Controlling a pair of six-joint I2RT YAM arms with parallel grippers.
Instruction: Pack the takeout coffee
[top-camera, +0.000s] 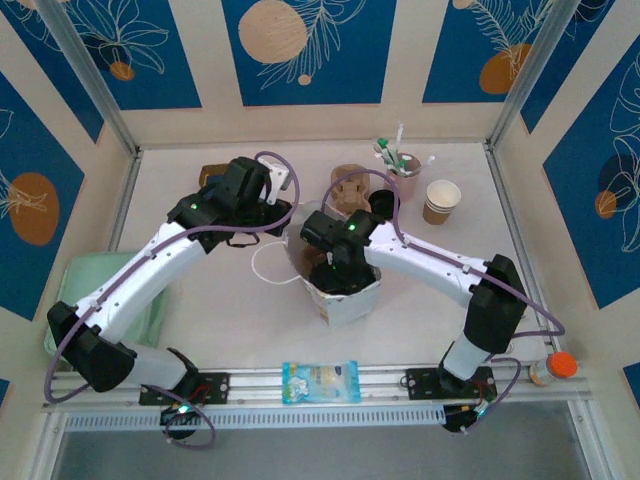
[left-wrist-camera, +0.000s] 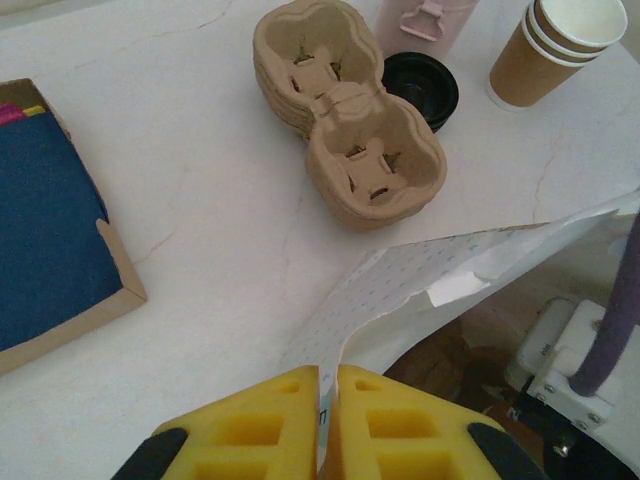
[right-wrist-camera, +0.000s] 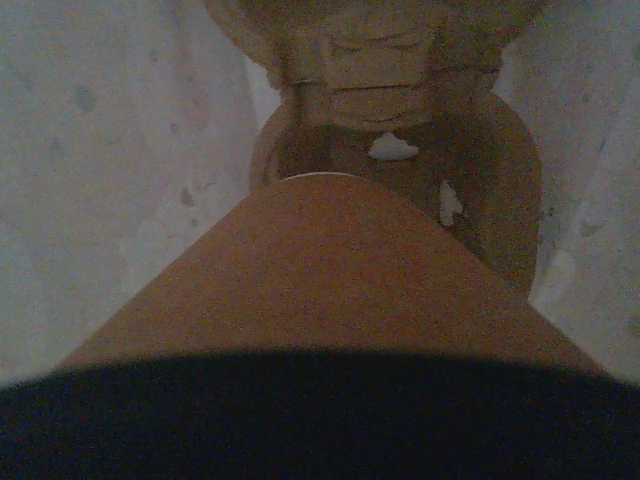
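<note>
Dimly, kraft cup overhangs pulp carrier in bag.

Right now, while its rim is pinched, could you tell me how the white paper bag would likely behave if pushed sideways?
Probably floppy: the white paper bag sags and folds along its rim beyond where the left gripper pinches it. Likely light and easy to slide, since it looks like thin paper. Its walls would probably buckle before it tips.

Top and left wrist views bright; right wrist dim and blurred.
</note>
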